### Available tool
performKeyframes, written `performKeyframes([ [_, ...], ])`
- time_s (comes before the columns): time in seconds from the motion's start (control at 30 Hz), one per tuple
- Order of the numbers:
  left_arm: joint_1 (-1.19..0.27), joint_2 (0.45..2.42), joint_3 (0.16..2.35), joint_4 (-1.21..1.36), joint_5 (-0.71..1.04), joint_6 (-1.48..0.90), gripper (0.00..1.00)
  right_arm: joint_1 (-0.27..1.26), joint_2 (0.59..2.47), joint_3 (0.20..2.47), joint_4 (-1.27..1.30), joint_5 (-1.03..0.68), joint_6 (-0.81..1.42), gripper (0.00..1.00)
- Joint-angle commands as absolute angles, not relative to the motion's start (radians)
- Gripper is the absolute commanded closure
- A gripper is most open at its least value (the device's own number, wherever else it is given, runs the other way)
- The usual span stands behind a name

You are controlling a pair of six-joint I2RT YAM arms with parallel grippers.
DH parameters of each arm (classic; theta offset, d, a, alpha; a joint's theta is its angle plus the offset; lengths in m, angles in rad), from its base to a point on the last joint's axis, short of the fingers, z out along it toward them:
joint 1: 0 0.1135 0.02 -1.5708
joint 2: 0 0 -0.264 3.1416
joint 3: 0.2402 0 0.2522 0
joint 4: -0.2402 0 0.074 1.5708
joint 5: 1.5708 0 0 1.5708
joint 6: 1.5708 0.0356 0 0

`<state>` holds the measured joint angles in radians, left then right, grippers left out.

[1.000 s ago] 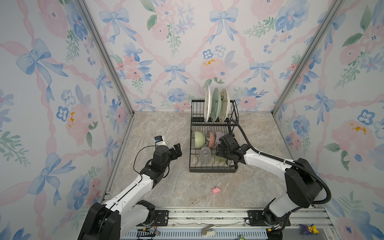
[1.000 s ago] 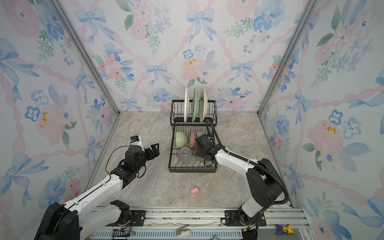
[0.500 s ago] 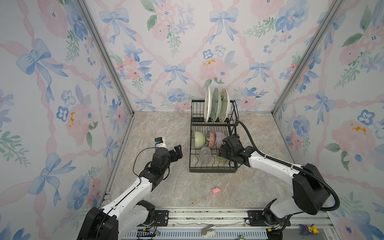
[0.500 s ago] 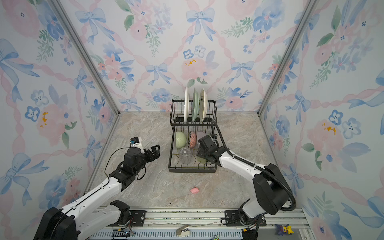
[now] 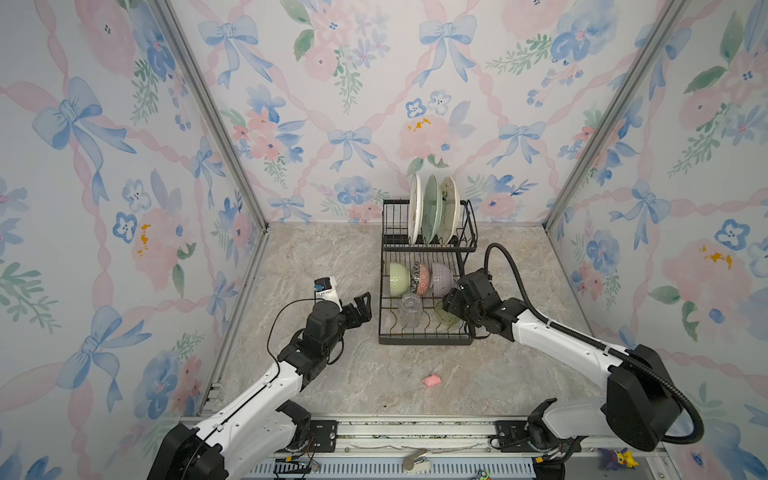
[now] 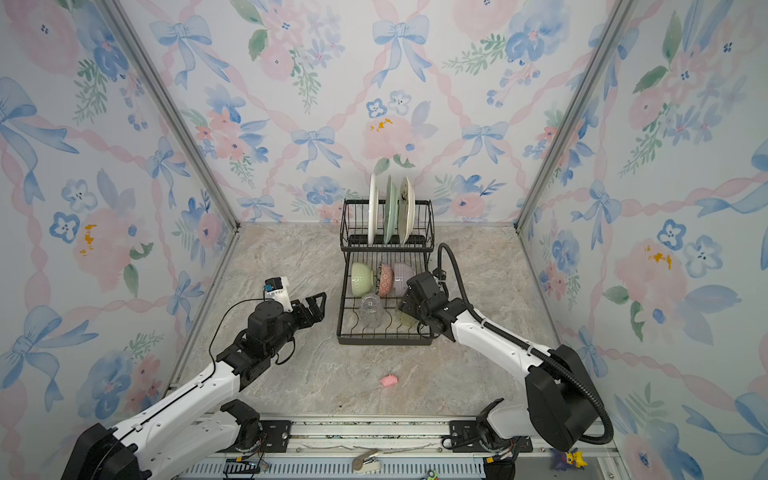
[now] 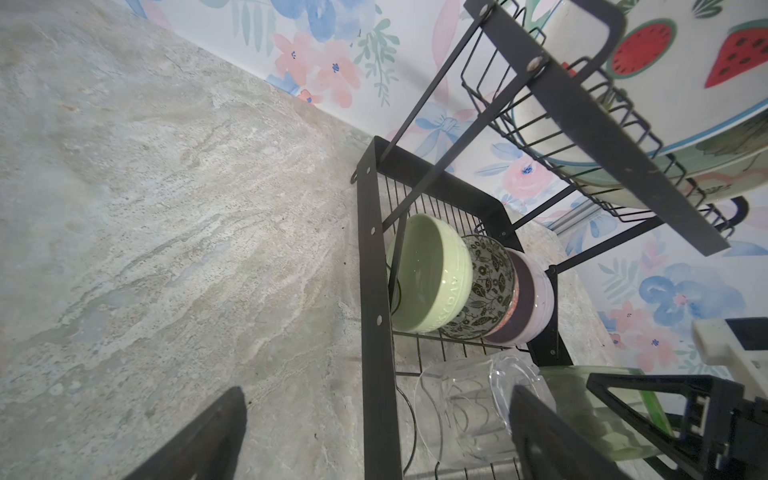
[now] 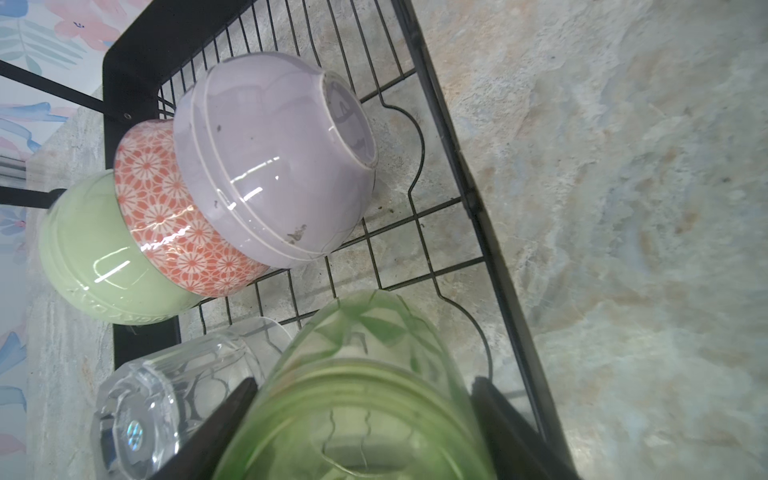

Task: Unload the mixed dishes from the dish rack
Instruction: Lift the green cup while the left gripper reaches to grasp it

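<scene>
The black dish rack (image 5: 384,332) (image 6: 340,328) holds three upright plates on its upper tier: white with watermelons (image 5: 414,210) (image 7: 685,83), pale green (image 5: 431,210) and cream (image 5: 449,208). Green (image 8: 91,257), pink-patterned (image 8: 166,216) and lavender (image 8: 270,166) bowls lean together on the lower tier. My right gripper (image 8: 363,384) (image 5: 451,309) is shut on the green tumbler (image 8: 365,399) (image 5: 444,316), which tilts over the lower tier beside the upturned clear glass (image 8: 166,399) (image 5: 409,309). My left gripper (image 5: 362,305) (image 7: 376,395) stands open just left of the rack, holding nothing.
A small pink lump (image 5: 431,380) lies on the marble floor in front of the rack. Flowered walls close in the back and both sides. The rack's black side frame (image 7: 374,332) stands between my left fingers and the glass.
My right wrist has drawn back a little towards the right and front, with the tumbler in its jaws. My left gripper has edged slightly closer to the rack.
</scene>
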<state>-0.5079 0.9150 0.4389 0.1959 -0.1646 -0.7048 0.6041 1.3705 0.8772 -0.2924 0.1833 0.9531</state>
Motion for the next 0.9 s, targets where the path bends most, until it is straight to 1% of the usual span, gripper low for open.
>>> performKeyframes([
  [0.0,-0.524,0.899,0.438,0.236,-0.113,-0.709,0.02,0.585,1.325,0.853,-0.242,0.133,1.006,0.52],
  [0.2,-0.558,0.925,0.421,0.412,0.048,-0.720,0.02,0.565,1.279,0.842,-0.181,0.053,1.033,0.53],
  [0.3,-0.593,0.964,0.456,0.432,0.087,-0.699,0.02,0.555,1.259,0.840,-0.149,0.025,1.051,0.54],
  [0.43,-0.614,1.029,0.493,0.471,0.156,-0.705,0.02,0.552,1.236,0.845,-0.117,0.003,1.072,0.59],
  [0.6,-0.629,1.132,0.507,0.604,0.273,-0.754,0.02,0.547,1.211,0.839,-0.077,-0.042,1.100,0.59],
  [0.7,-0.641,1.196,0.539,0.641,0.328,-0.773,0.02,0.539,1.200,0.831,-0.060,-0.069,1.117,0.58],
  [0.87,-0.671,1.274,0.588,0.678,0.366,-0.781,0.02,0.525,1.193,0.817,-0.018,-0.122,1.142,0.58],
])
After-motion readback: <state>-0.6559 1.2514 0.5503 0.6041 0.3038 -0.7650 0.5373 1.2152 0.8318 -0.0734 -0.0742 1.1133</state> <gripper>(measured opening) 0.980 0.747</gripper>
